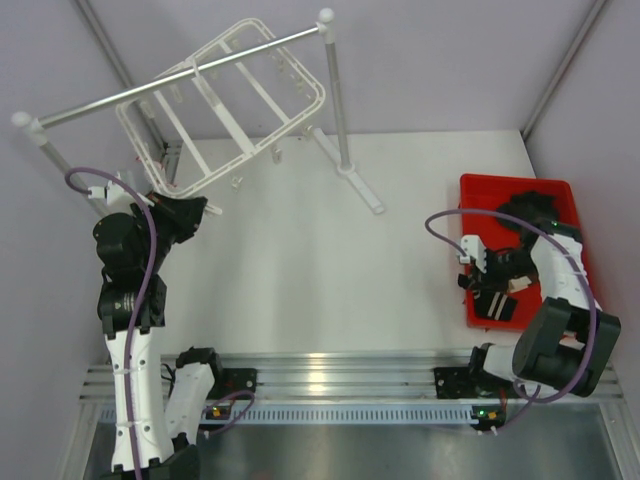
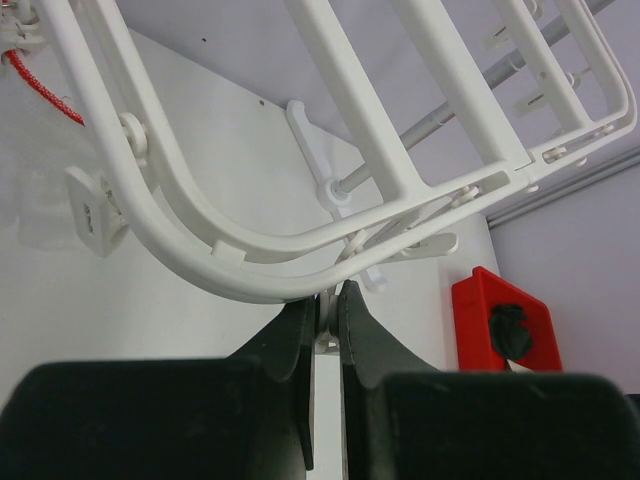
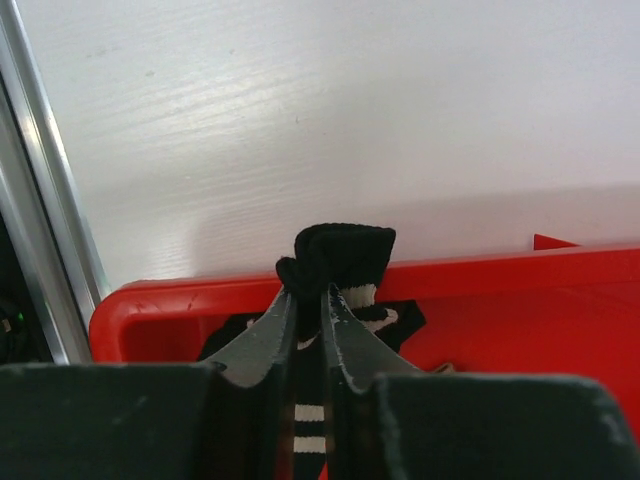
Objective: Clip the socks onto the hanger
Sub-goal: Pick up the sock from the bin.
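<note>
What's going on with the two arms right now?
The right gripper is shut on a black striped sock at the edge of the red bin, where more dark fabric lies. The left gripper is up at the lower corner of the white hanger, which hangs from the grey rail. Its fingers look pinched on a small clip under the frame. No sock is on the hanger yet.
</note>
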Robot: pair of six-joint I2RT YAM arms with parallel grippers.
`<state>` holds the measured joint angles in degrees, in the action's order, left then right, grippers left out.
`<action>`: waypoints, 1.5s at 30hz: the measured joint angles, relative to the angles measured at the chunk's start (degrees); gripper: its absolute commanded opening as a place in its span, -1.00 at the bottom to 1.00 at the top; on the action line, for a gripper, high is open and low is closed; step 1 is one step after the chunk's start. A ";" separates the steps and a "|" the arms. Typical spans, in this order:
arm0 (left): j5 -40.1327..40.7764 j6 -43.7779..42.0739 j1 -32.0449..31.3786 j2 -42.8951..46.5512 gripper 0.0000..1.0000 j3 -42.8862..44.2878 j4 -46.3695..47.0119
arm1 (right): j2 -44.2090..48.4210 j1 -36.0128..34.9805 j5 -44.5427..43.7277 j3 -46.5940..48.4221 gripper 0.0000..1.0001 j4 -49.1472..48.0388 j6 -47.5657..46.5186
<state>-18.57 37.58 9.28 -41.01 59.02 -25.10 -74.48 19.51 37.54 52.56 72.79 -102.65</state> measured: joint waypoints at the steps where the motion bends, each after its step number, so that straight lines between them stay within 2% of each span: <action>1: 0.00 0.00 0.00 0.00 -1.00 0.00 0.00 | -0.07 0.00 0.09 0.17 -0.95 -0.07 0.63; 5: 0.02 0.00 0.00 0.00 -1.00 -0.02 0.00 | -1.79 0.20 0.31 4.55 -1.00 1.01 3.69; 13: 0.00 0.00 0.00 0.02 -1.00 -0.02 0.04 | -3.08 3.41 5.51 21.66 -1.00 2.23 10.49; 20: 0.00 0.02 0.00 0.02 -1.00 -0.22 0.35 | -3.08 5.81 9.88 25.57 -1.00 0.68 18.38; 26: -0.07 0.02 0.00 0.02 -1.00 -0.22 0.61 | -2.64 5.25 17.55 30.84 -1.00 -3.74 29.99; 29: -0.22 0.07 0.00 0.02 -1.00 -0.22 0.70 | -0.79 3.10 20.33 31.45 -1.00 -8.26 36.89; 36: -0.50 0.26 0.00 0.00 -1.00 -0.22 0.72 | 9.33 -6.82 22.36 27.30 -1.00 -24.17 53.24; 41: -1.09 0.55 0.00 -0.02 -1.00 -0.22 1.09 | 13.03 -14.10 22.34 25.35 -1.00 -30.73 58.10; 45: -1.60 1.29 0.02 -0.02 -1.00 -0.22 1.36 | 15.72 -25.20 21.44 20.11 -1.00 -36.57 60.78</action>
<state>-20.16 38.87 9.30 -41.04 58.81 -23.75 -58.76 -5.69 58.98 72.66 36.23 -41.87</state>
